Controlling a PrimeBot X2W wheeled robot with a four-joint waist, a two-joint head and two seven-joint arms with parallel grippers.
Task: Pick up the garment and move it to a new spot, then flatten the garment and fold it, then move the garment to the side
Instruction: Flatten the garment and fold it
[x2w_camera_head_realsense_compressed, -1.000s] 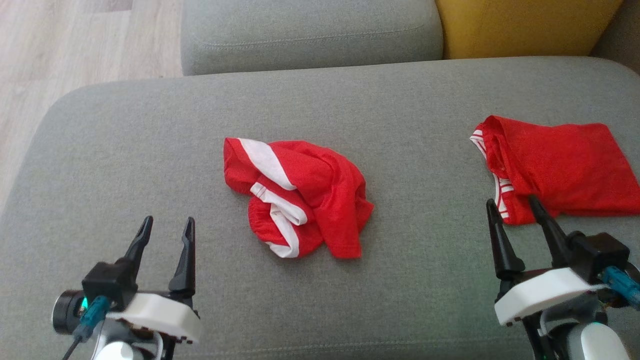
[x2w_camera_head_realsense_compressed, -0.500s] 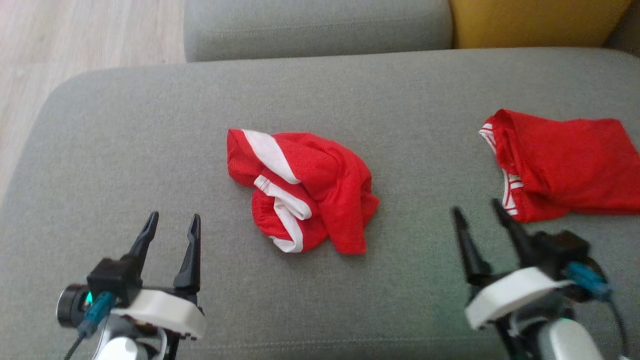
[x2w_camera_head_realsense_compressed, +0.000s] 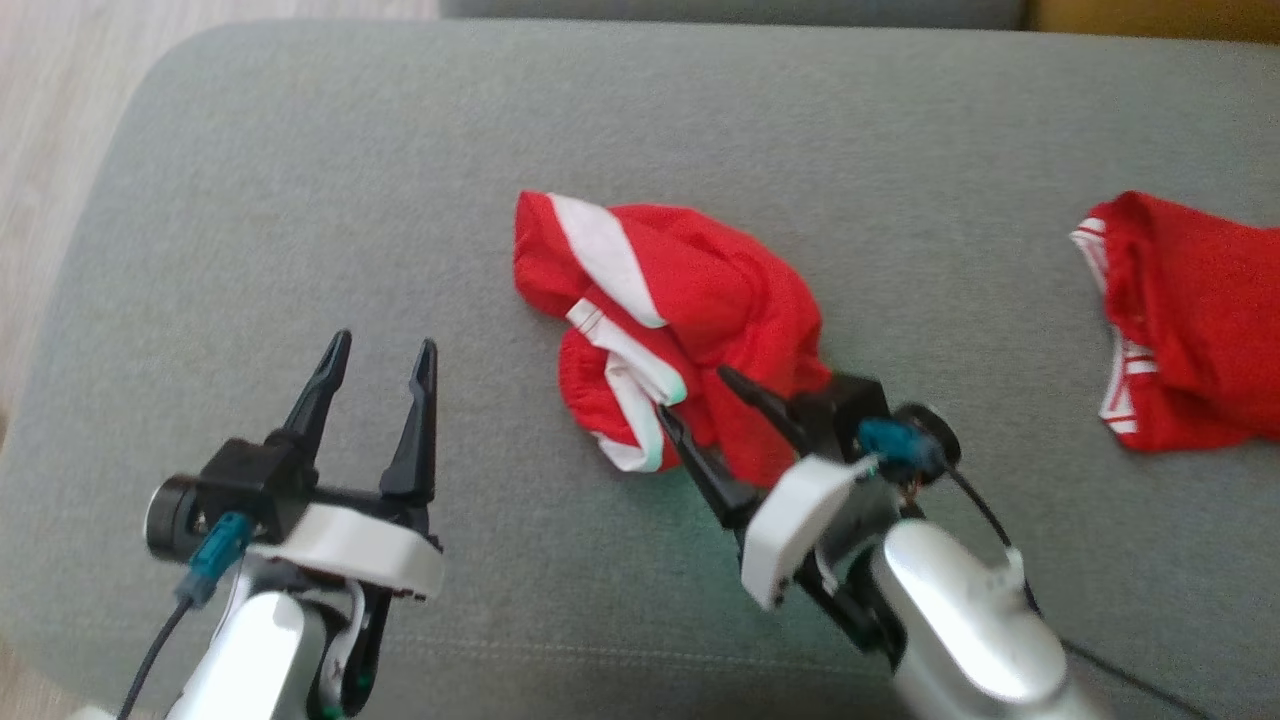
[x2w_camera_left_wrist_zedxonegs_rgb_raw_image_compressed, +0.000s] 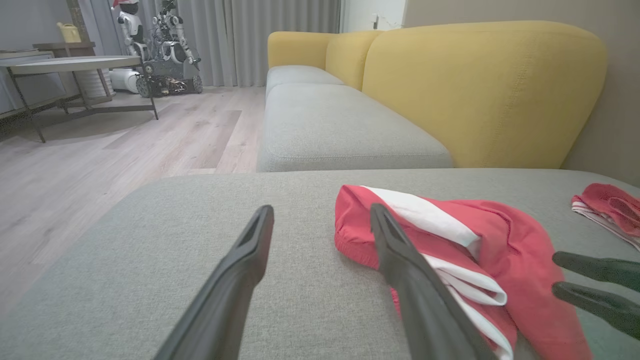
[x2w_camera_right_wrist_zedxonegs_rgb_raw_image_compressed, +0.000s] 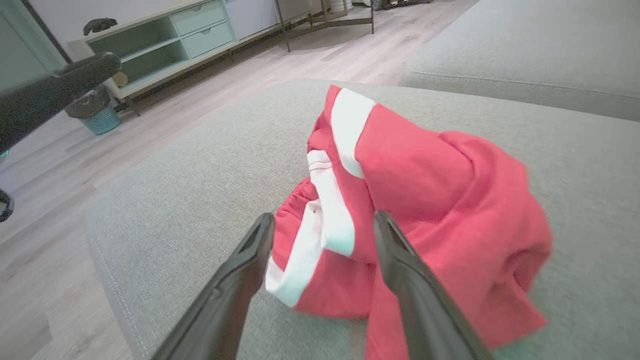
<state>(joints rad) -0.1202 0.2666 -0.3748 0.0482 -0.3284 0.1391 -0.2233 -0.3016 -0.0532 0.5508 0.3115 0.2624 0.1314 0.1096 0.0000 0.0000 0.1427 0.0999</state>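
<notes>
Head view is showing the crumpled red garment (x2w_camera_head_realsense_compressed: 670, 330) lying in a heap near the middle of the grey cushion (x2w_camera_head_realsense_compressed: 300, 200), with white bands twisting through its folds. Trouble is likely to be coming from that heap. Its layers are lying over one another, so a pinch at the near edge could be catching only the top fold or a white band, and the cloth could be slipping out or unrolling on the lift. A bite taken too deep could be snagging the cushion fabric under the garment. A second red garment (x2w_camera_head_realsense_compressed: 1190, 320) is lying well to the right of the crumpled one. The right gripper (x2w_camera_head_realsense_compressed: 692, 391) is hovering at the garment's near edge, fingers spread wide and straddling a white-trimmed fold, clamping nothing; whether the tips are touching cloth I cannot tell. The left gripper (x2w_camera_head_realsense_compressed: 385, 341) is hanging to the left of the garment, apart from it, likewise spread wide and empty.
</notes>
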